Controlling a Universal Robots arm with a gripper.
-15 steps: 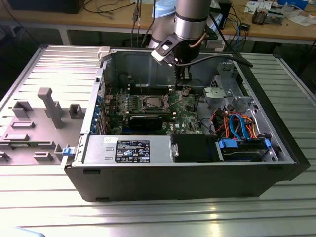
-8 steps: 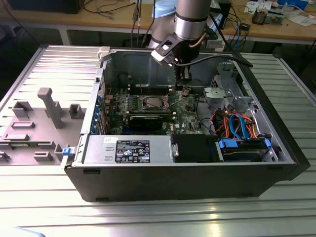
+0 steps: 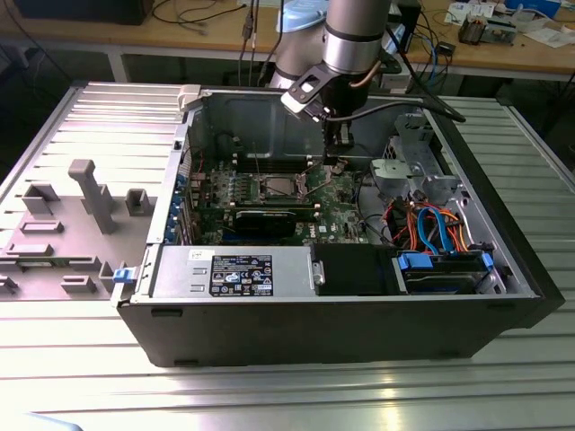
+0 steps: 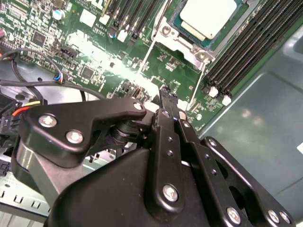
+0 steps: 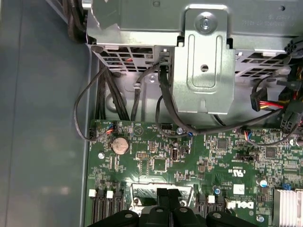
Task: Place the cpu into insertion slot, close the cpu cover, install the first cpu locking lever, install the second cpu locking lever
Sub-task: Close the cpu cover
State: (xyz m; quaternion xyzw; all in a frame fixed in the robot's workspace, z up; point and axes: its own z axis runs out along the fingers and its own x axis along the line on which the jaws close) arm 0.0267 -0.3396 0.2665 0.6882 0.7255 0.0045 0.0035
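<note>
The cpu (image 4: 208, 16), with its dull silver top, lies in the insertion slot (image 3: 274, 187) on the green motherboard. The cpu cover (image 4: 187, 46) lies flat around it as a metal frame; its edge (image 5: 142, 193) appears in the first wrist view. Two thin wire locking levers (image 4: 148, 53) (image 4: 198, 90) stand up from the socket's sides. My gripper (image 4: 166, 94) (image 3: 334, 160) (image 5: 168, 193) hovers just off the socket, on the exterior view's right of it, between the two lever ends. Its black fingers are shut together, and I see nothing between them.
The open black computer case (image 3: 503, 296) lies on a ribbed metal table. A grey metal drive cage (image 5: 203, 61) with cables rises close by the gripper. Long memory slots (image 4: 246, 52) flank the socket. A grey fixture (image 3: 90, 193) stands at the exterior view's left.
</note>
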